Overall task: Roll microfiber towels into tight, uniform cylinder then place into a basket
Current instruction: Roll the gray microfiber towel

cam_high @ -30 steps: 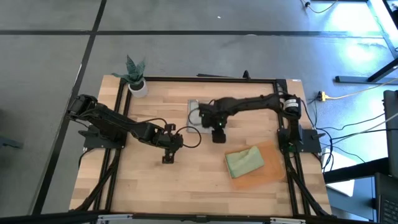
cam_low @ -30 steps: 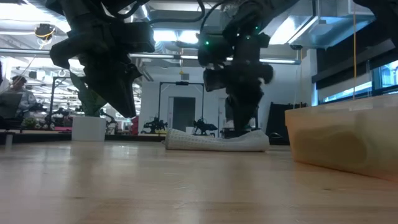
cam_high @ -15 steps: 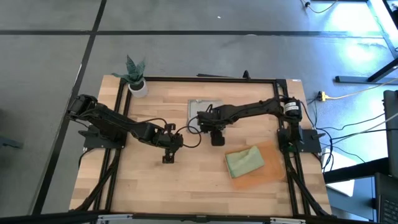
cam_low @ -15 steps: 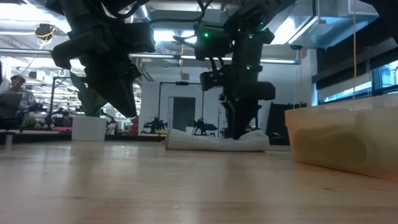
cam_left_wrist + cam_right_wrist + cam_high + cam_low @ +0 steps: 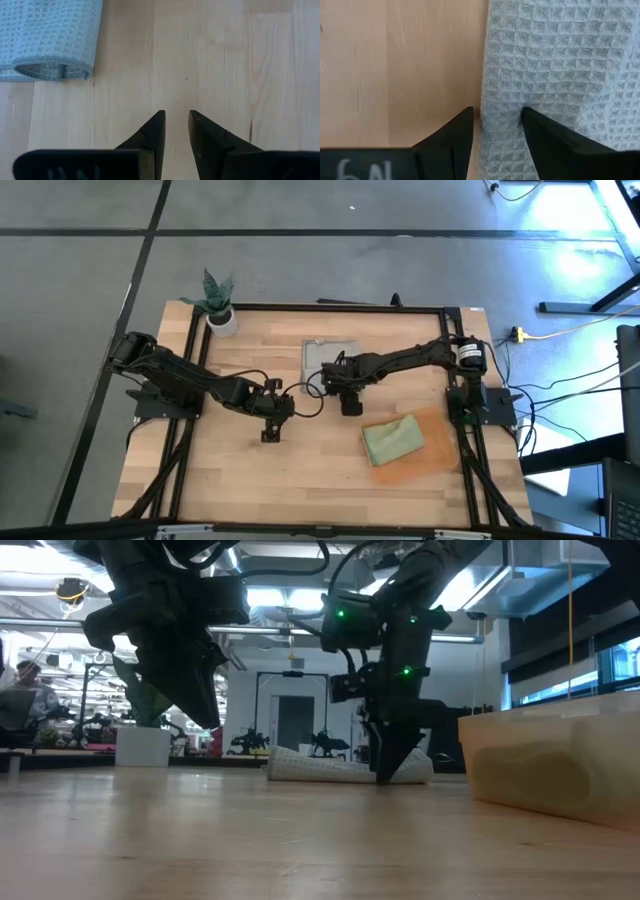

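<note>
Now settling the right hand (image 5: pixel 495 112), spread, astride the grey towel (image 5: pixel 555 75) edge after hovering higher. Probably starting the roll. Idling the left hand (image 5: pixel 176 114), slightly parted.

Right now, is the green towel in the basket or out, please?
In: the green towel lies bundled inside the basket, right of the table's middle.
</note>
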